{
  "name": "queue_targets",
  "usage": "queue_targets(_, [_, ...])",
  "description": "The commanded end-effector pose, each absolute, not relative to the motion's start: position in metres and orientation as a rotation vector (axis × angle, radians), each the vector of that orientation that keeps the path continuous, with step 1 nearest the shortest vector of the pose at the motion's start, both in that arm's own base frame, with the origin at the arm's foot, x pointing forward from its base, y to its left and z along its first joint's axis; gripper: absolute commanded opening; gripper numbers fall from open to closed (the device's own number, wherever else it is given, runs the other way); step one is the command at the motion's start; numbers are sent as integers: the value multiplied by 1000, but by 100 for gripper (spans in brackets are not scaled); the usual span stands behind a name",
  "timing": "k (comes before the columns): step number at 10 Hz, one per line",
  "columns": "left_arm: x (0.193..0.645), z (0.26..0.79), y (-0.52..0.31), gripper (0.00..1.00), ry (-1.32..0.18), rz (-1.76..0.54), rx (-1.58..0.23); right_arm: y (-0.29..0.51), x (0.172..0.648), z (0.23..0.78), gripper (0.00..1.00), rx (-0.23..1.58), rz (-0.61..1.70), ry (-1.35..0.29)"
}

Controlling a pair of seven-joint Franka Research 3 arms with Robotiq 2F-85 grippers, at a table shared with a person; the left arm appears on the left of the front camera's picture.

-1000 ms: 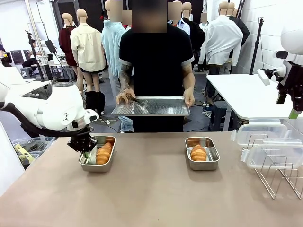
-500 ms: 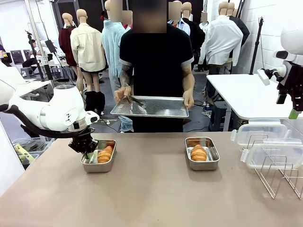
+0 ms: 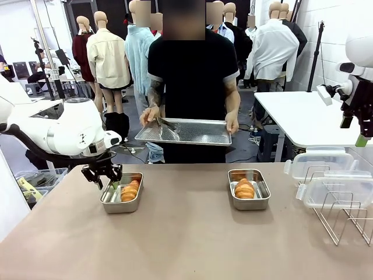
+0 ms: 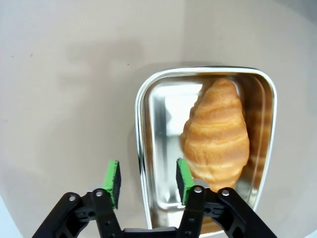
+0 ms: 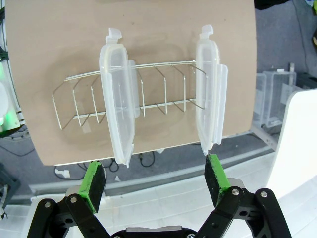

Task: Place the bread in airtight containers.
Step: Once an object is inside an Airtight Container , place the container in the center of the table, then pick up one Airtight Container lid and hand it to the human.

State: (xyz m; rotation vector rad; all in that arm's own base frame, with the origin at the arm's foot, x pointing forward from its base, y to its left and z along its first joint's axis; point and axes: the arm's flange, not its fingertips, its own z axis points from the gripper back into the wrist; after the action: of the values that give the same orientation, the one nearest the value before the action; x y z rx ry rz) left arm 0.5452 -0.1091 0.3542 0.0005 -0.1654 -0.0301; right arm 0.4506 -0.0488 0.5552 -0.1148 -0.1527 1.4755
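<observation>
The left gripper [image 3: 104, 177] has opened: a second ago it sat low in the left container [image 3: 120, 207] with its fingers drawn together beside the bread [image 3: 130, 190], and now it hangs just above that pan's left rim with the green pads spread apart and nothing between them. In the left wrist view the parted gripper [image 4: 148, 178] straddles the steel rim [image 4: 140, 99] – one pad outside over the table, one inside – while the roll [image 4: 216, 139] lies along the pan's right side, close by the inner pad. The right container [image 3: 249, 204] holds its own roll [image 3: 244, 189], unchanged and unlidded. The right gripper [image 5: 154, 173] has not moved; it hovers with fingers spread wide over the wire rack [image 5: 163, 104] where two clear lids [image 5: 119, 104] stand on edge. Across the table [image 3: 186, 251] the person holds the perforated tray [image 3: 192, 133], now slightly lower.
</observation>
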Motion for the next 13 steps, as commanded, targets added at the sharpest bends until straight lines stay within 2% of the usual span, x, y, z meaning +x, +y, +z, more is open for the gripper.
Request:
queue_targets(1, [535,378,-111,100,-133,-112,4,-49,453,554,100,-111,1487,-173])
queue_targets(7, [514,442,-97,100,-183,-151,13,-49,453,554,100,-111,1487,-173])
queue_targets(10, [502,469,-53,100,-200,-136,67,-49,453,554,100,-111,1487,-173])
queue_targets(13, [482,503,30,100,-219,-33,45,-49,453,554,100,-111,1487,-173])
